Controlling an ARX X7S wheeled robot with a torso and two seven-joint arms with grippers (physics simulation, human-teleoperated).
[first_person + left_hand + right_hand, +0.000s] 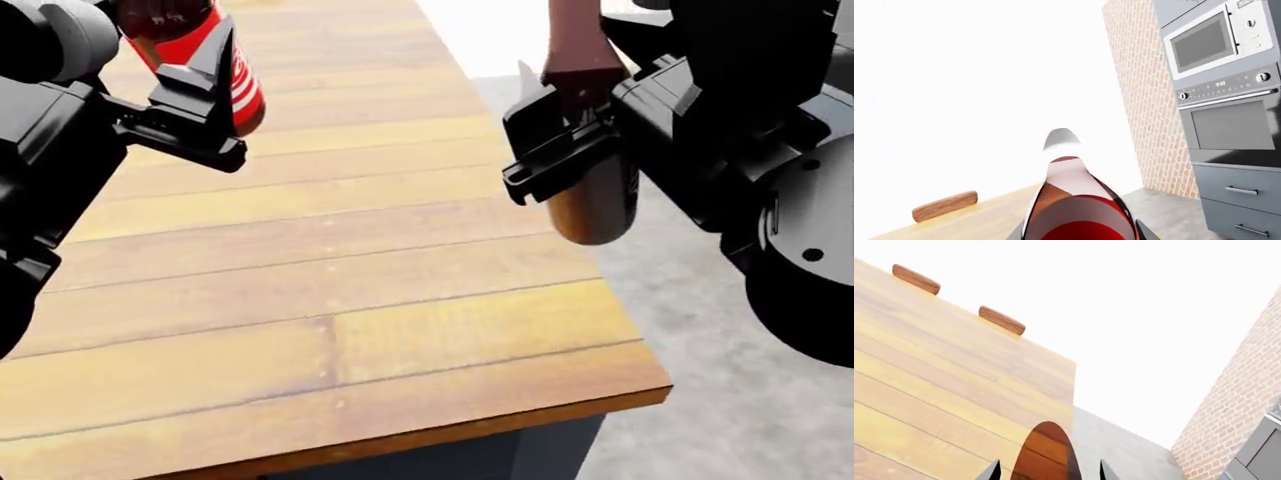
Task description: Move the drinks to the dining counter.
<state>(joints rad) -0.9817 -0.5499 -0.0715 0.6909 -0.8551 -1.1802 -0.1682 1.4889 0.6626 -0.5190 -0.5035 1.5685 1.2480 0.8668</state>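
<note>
The cola bottle [220, 60] hangs over the wooden bench [320, 300] at eleven o'clock, gripped by the left claw [187, 95]; the wine bottle [594, 190] hangs off its two o'clock edge, gripped by the right claw [561, 150]. Neither is set down; the green bottle is unseen

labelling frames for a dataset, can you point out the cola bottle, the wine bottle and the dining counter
cola bottle [227, 70], head view, on its red label beside the left gripper.
wine bottle [597, 205], head view, on its brown body below the right gripper.
dining counter [334, 300], head view, on a bare plank of the wooden top.
</note>
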